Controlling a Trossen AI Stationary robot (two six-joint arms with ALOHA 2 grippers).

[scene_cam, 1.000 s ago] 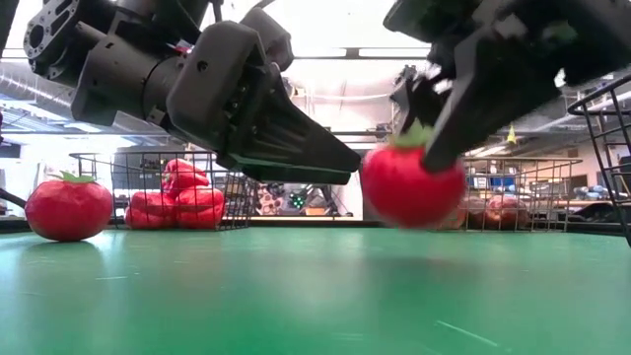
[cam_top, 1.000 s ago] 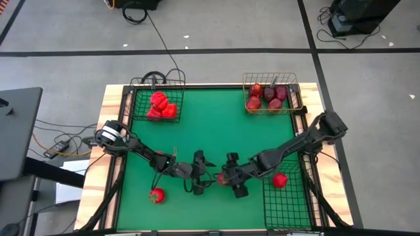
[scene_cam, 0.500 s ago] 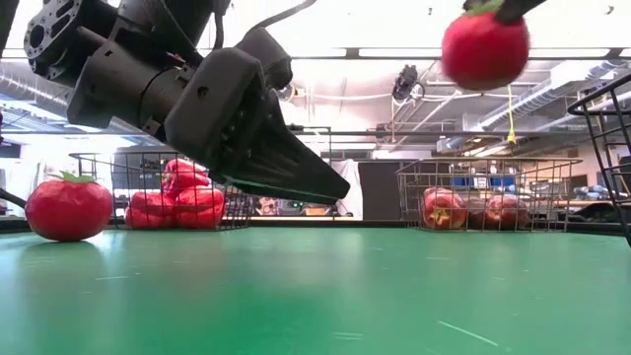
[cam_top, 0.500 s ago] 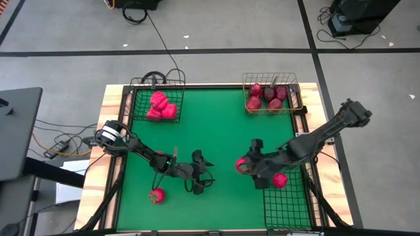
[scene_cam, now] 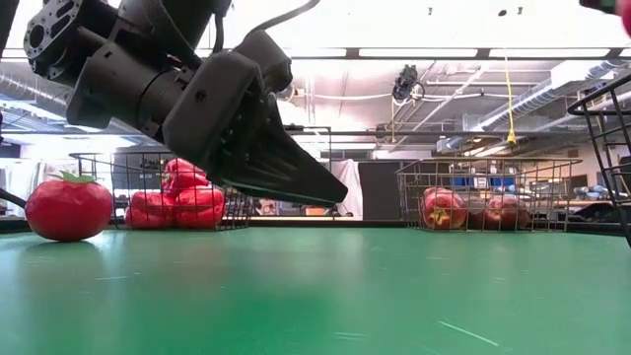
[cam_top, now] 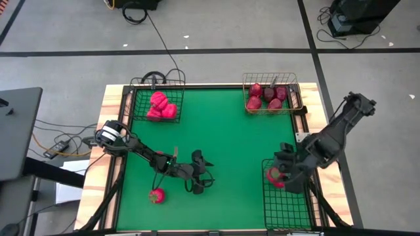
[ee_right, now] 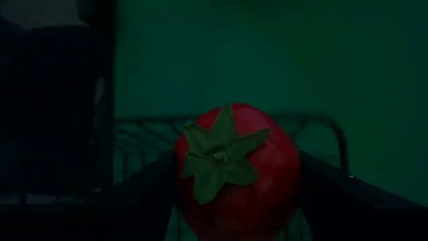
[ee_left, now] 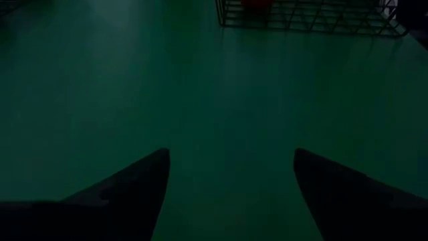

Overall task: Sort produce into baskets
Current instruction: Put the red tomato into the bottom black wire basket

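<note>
Right gripper [cam_top: 278, 174] at lower right of high view, over long black wire basket [cam_top: 287, 208], clamped on round red tomato with green top [ee_right: 235, 171]; grip clear only in right wrist view, cut off at low view's top right. Left gripper [ee_left: 231, 194] low at centre, jaws wide, empty. Second tomato [scene_cam: 68, 206] loose at lower left.

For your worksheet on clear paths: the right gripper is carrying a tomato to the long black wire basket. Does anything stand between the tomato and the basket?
Nothing visible does. The right gripper holds the tomato above the long black wire basket, whose top is open. One tomato seems to lie in the basket already, mostly hidden beneath the gripper. The left gripper waits open mid-table.
</note>
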